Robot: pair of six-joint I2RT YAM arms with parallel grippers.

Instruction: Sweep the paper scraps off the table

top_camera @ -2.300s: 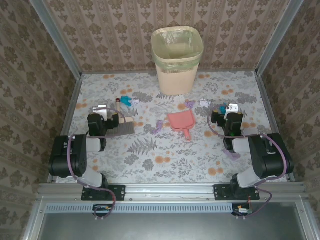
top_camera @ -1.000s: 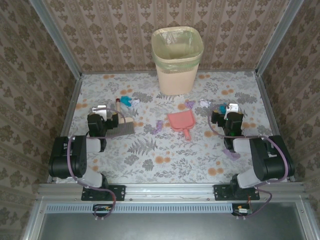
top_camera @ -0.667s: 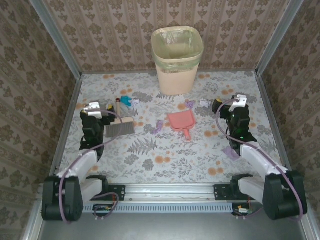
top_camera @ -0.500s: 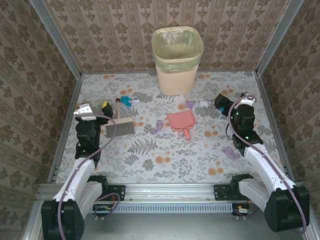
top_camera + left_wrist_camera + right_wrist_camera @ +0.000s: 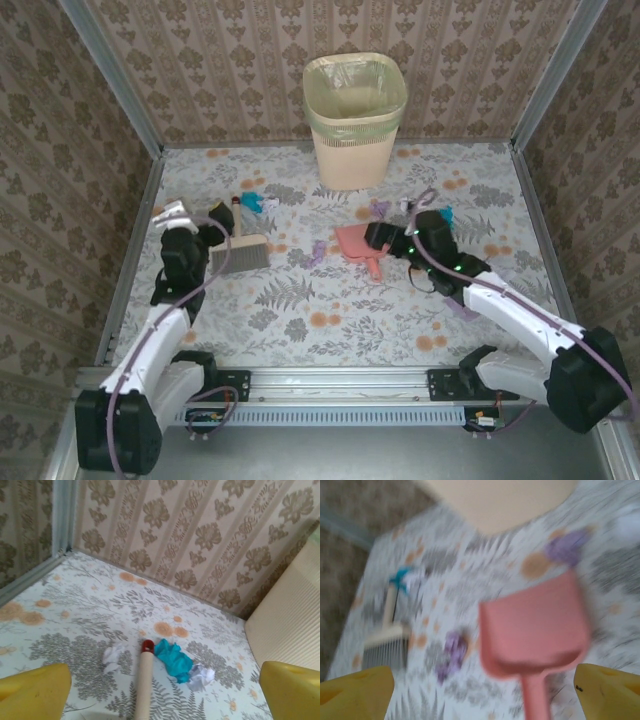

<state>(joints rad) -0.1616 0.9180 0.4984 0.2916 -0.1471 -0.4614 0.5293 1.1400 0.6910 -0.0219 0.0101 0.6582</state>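
The left jaws stand released and wide, nothing between them. Just ahead and centred in their gap lies the brush (image 5: 143, 686), its stiff pale handle pointing away and ending in a red cap. Just past the cap sit paper scraps (image 5: 173, 662): a teal one nearly touching it, with a white bit on either side.

The right jaws are also spread and empty. The wrist view is blurred, but the handle of the pink dustpan (image 5: 536, 630) runs toward their gap, with its mouth facing away. A purple scrap (image 5: 451, 652) lies ahead to the left of the pan and another (image 5: 565, 547) lies beyond its mouth. The bin (image 5: 355, 120) stands farthest off.

The scraps look light, soft and crumpled. They would likely skid or roll across the cloth surface (image 5: 330, 340) rather than suit pinching, so bristles should herd them. I would take the brush mid-handle and the pan by its handle. The pan looks like light plastic that may slide when pushed against.
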